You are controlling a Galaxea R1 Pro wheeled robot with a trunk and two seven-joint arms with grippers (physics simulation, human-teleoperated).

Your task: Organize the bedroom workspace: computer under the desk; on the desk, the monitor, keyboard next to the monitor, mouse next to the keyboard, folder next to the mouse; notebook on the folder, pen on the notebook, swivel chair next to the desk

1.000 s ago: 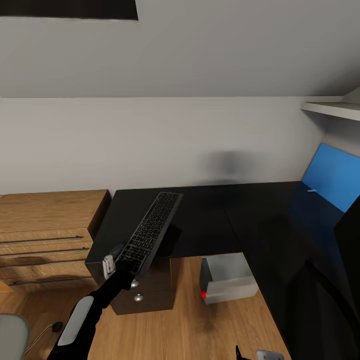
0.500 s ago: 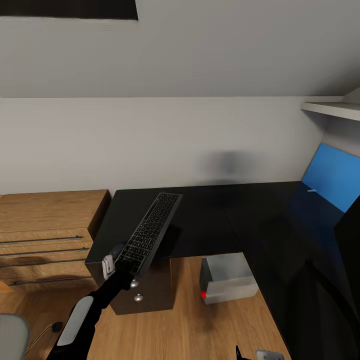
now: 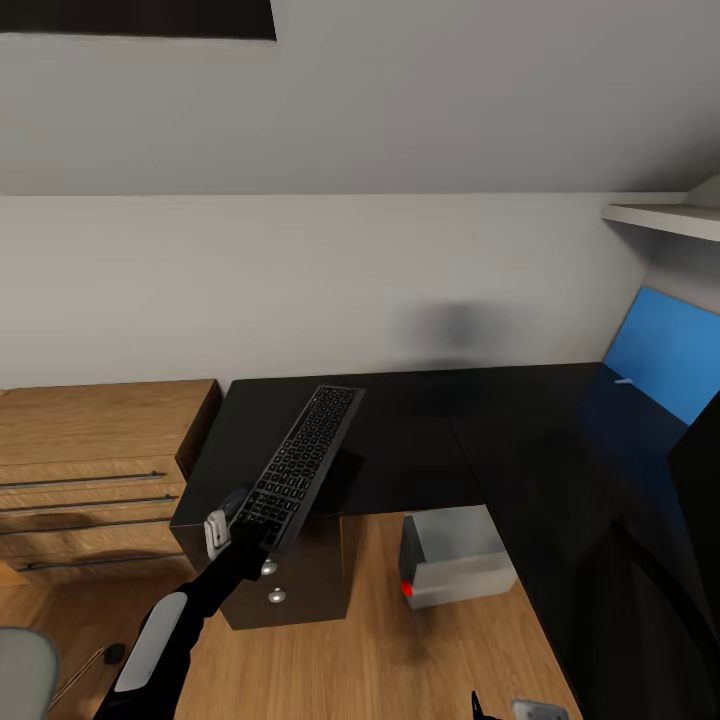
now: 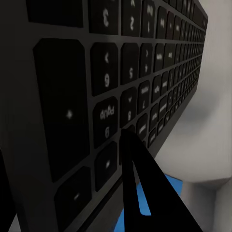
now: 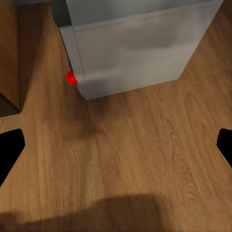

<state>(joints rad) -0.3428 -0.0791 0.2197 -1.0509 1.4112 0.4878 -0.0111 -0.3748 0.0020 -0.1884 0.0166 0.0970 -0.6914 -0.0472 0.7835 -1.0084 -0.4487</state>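
Keyboard (image 3: 303,462) hangs tilted over the left end of the black desk (image 3: 400,440), its near end clamped in the left pincer (image 3: 232,527) (keys loom huge in the wrist view). Right pincer (image 5: 116,147) gapes wide and empty above the wooden floor (image 5: 145,159), near the grey computer (image 3: 455,555) under the desk.

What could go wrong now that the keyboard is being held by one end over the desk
1. The left pincer grips the keyboard only at its near end, so the long free end could sag or twist out.
2. The keyboard looks tilted above the desk; released from here it may slap down or slide.
3. It hangs near the desk's front edge, so a slip could drop it to the floor by the computer.
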